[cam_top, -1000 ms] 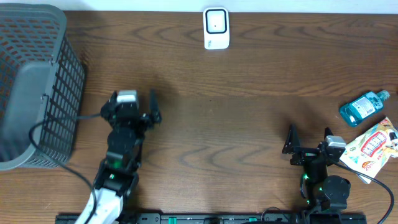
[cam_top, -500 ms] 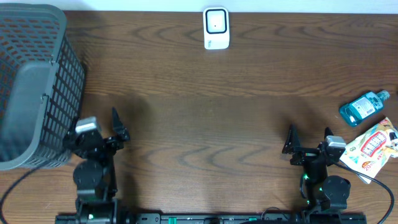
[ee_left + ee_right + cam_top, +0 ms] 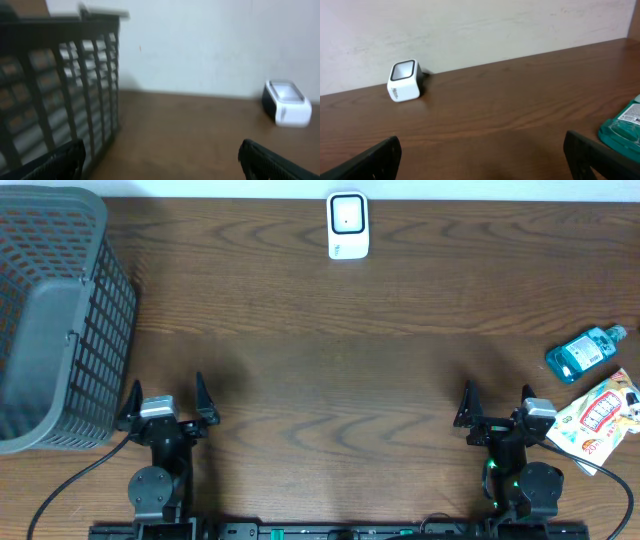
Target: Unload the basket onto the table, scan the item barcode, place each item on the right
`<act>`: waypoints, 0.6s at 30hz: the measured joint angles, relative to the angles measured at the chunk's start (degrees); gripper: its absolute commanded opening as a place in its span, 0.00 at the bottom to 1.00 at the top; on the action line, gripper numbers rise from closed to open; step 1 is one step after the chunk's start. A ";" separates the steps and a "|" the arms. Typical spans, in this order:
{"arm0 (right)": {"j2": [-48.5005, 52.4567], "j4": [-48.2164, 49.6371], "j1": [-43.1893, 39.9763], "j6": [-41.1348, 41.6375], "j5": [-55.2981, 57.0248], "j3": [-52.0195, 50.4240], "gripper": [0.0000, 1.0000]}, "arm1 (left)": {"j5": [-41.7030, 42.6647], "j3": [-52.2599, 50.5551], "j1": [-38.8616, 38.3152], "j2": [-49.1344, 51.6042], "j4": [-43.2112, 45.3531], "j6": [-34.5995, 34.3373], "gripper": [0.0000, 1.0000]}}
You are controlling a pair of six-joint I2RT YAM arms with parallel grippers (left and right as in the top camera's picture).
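Left end effector (image 3: 166,402) drawn back from mid-bench to near edge beside dark mesh basket (image 3: 55,320), fingers spread, empty. Right end effector (image 3: 497,406) unmoved, spread, empty. Blue plastic bottle (image 3: 583,352) and red-white printed pouch (image 3: 598,414) left ungrasped at right; white scanner (image 3: 348,225) at far edge. No scan under way.

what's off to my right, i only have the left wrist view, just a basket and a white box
Observer: A blue bottle lies on its side near the right edge of the table.
Operator: anything else there
Observer: A red and white pouch lies flat just in front of the bottle, beside the right gripper.
Operator: is that gripper holding anything
Observer: No, its fingers are spread open and empty, short of both items.
Operator: and the white box is what
Observer: From above it is the scanner, standing at the far edge, midway between the two arms.
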 measured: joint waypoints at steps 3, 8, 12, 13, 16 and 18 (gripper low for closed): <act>0.00 0.00 0.00 0.00 0.00 0.00 0.99 | 0.26 -0.44 0.00 -0.83 -1.25 0.85 0.98; 0.02 0.02 0.00 0.00 0.00 0.00 0.99 | 1.11 -0.42 0.00 -1.14 -7.17 1.73 0.98; -0.02 -0.02 0.00 0.00 0.00 0.00 0.99 | 1.99 0.13 0.02 -1.18 -8.55 2.40 0.98; -0.02 0.00 0.00 0.00 0.00 0.00 0.99 | 2.16 0.15 0.00 -1.18 -8.57 2.56 0.98; -0.02 0.00 0.00 0.00 0.00 0.00 0.99 | 2.38 0.20 0.00 -1.18 -8.66 2.60 0.98; -0.02 0.00 0.00 0.00 0.00 0.00 0.99 | 2.54 0.22 0.00 -1.20 -8.72 2.73 0.98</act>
